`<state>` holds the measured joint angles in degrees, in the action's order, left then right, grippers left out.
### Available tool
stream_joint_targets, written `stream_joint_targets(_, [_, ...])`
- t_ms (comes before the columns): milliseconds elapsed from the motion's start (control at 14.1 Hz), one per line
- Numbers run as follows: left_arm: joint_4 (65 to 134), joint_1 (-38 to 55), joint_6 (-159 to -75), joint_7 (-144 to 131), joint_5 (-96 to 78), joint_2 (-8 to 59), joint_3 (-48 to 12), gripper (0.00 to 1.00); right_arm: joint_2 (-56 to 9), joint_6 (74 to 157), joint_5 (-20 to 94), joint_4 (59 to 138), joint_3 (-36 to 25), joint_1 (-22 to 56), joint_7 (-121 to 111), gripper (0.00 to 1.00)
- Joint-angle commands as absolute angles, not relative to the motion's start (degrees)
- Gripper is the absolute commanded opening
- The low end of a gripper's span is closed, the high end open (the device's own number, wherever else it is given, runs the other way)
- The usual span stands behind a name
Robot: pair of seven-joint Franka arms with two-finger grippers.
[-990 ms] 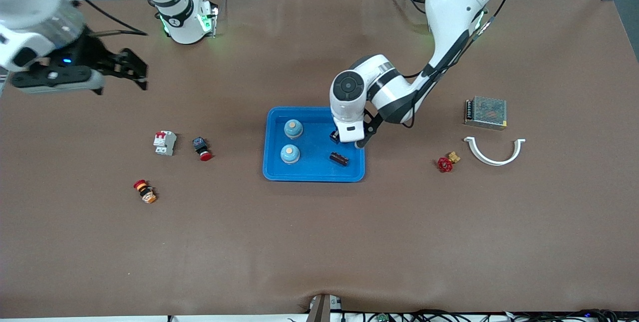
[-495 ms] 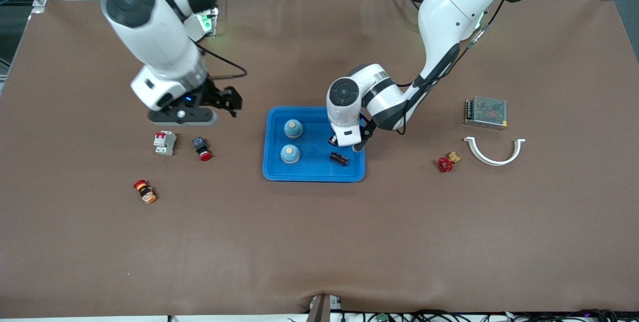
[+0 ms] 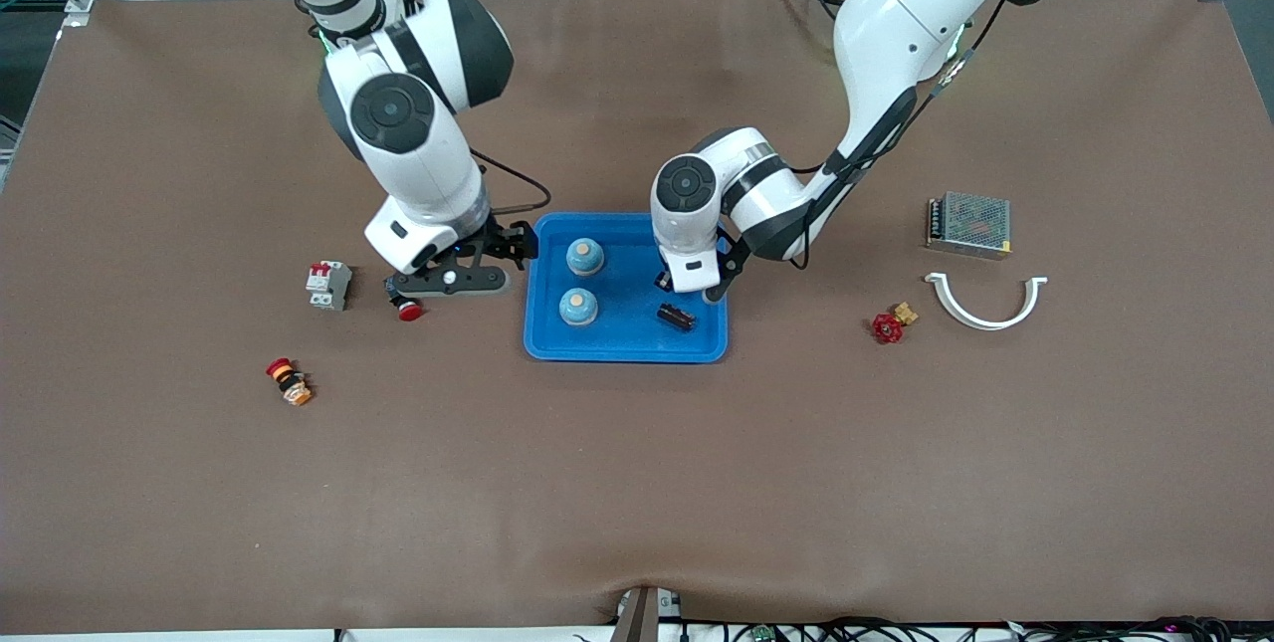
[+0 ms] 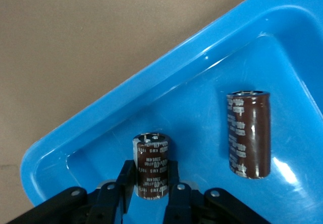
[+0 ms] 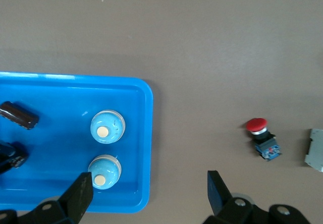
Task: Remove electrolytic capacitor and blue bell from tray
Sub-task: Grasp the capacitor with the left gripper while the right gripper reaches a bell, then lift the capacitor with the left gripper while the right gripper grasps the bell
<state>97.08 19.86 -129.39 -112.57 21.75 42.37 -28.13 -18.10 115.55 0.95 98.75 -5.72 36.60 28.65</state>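
Observation:
A blue tray point(image 3: 625, 348) holds two pale blue dome bells point(image 3: 584, 257) point(image 3: 578, 307) and a dark brown capacitor point(image 3: 676, 317) lying on its side. My left gripper point(image 3: 665, 279) is down in the tray corner toward the left arm's end, shut on a second capacitor point(image 4: 151, 166); the lying capacitor point(image 4: 248, 133) is beside it. My right gripper point(image 3: 520, 246) hangs open over the tray edge at the right arm's end. In the right wrist view its fingertips point(image 5: 83, 183) straddle the tray rim point(image 5: 146, 133), beside one bell point(image 5: 105, 171).
A white breaker point(image 3: 327, 284), a red pushbutton point(image 3: 403, 306) and a red-and-yellow button point(image 3: 289, 381) lie toward the right arm's end. A red valve point(image 3: 889, 325), a white curved clamp point(image 3: 985, 304) and a metal power supply point(image 3: 967, 223) lie toward the left arm's end.
The right arm swung in from the table's end to the tray edge, gripper still open. The left gripper shut on the capacitor in the tray corner.

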Motion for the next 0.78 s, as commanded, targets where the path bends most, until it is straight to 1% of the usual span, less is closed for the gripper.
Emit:
stream_joint_targets(0, [96.5,19.3,-128.8,-112.9,23.8,40.6,-28.2,0.0,-21.0,117.9,1.7,98.6,-6.4,38.8,29.3,1.0])
stream_joint_targets(212, [96.5,18.5,-126.0,-111.0,23.9,36.5,-28.2,0.0,-23.7,121.5,1.8,98.5,-6.4,39.7,29.4,1.0])
stream_joint_targets(354, [96.6,17.2,-122.5,-106.5,23.8,33.4,-28.2,0.0,-26.1,124.6,1.8,98.5,-6.4,40.1,30.9,1.0])
stream_joint_targets(707, [97.1,10.7,-113.2,-89.8,22.2,27.1,-29.9,0.0,-30.1,129.7,1.8,98.5,-6.4,40.6,31.0,1.0])
